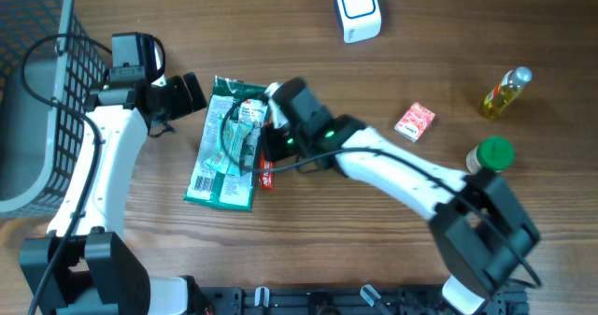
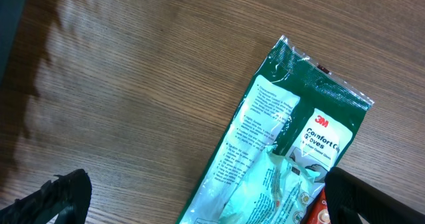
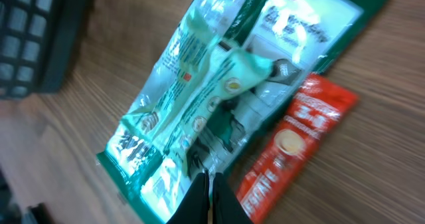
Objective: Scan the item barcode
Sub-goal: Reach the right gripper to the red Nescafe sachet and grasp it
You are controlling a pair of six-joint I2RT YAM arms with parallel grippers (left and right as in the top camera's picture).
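Glove packet (image 1: 220,179) lies flat on the bench (image 1: 439,53), red sachet (image 1: 266,175) touching its edge. Right fingers (image 3: 198,203) pinched together above that edge; left fingers (image 2: 63,194) spread wide, empty. Risk: slick film slips free, or the sachet lifts along.

Worktop (image 1: 448,72): brown wood.
Centre: glove packet (image 1: 217,170), red sachet (image 1: 266,177) touching it.
Elsewhere: white scanner (image 1: 358,8), red box (image 1: 415,122), oil bottle (image 1: 505,93), basket (image 1: 28,91).

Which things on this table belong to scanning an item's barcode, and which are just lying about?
For the job: green glove packet, white scanner, right gripper closed above the packet's edge.

Lying about: red sachet, small red box, oil bottle, green-capped jar, grey basket.
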